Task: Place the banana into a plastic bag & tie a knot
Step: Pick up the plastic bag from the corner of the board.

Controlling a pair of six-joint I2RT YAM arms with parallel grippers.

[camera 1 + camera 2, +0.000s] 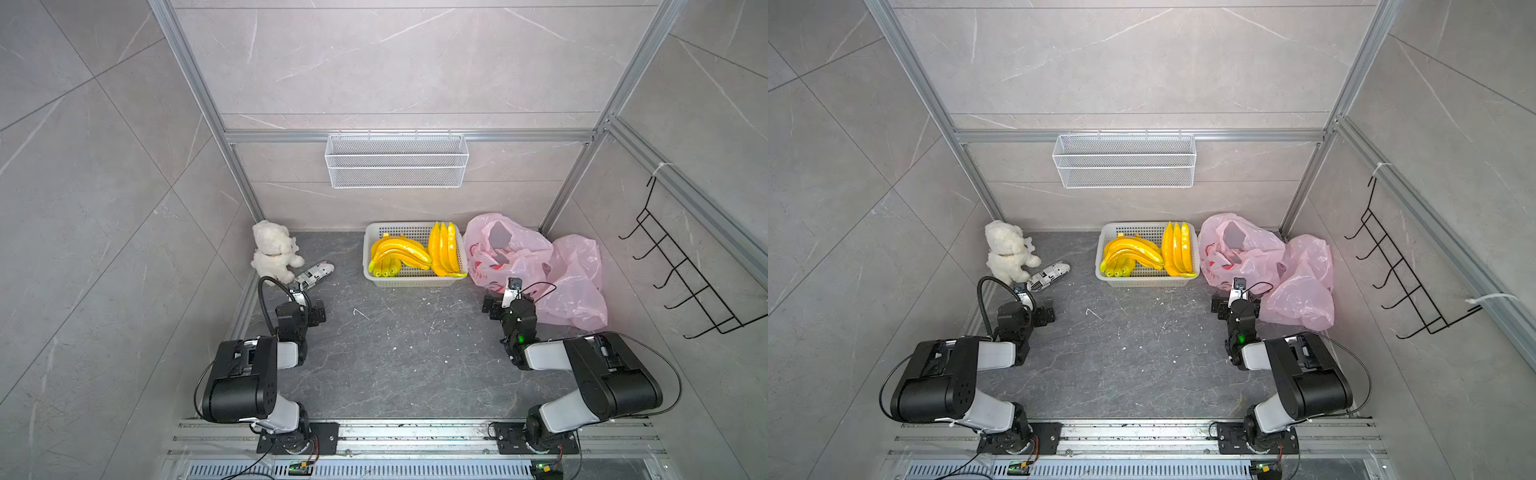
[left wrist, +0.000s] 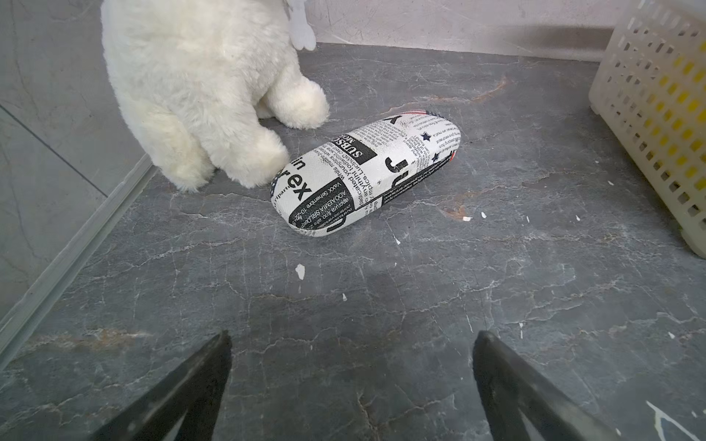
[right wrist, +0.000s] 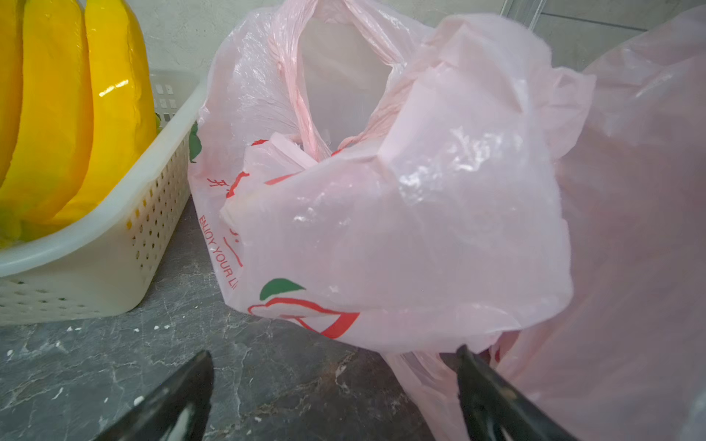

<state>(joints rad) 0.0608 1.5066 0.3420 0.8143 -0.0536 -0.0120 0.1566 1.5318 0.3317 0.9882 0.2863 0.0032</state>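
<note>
Two bunches of yellow bananas lie in a white perforated basket at the back middle of the table. Right of the basket a crumpled pink plastic bag stands with its mouth open upward. My right gripper is open just in front of this bag, low over the table, one fingertip against its bottom fold. My left gripper is open over bare table at the left, nothing between its fingers.
A second pink bag lies further right. A white teddy bear and a newspaper-print glasses case sit in front of my left gripper. A wire basket hangs on the back wall, a black hook rack on the right wall.
</note>
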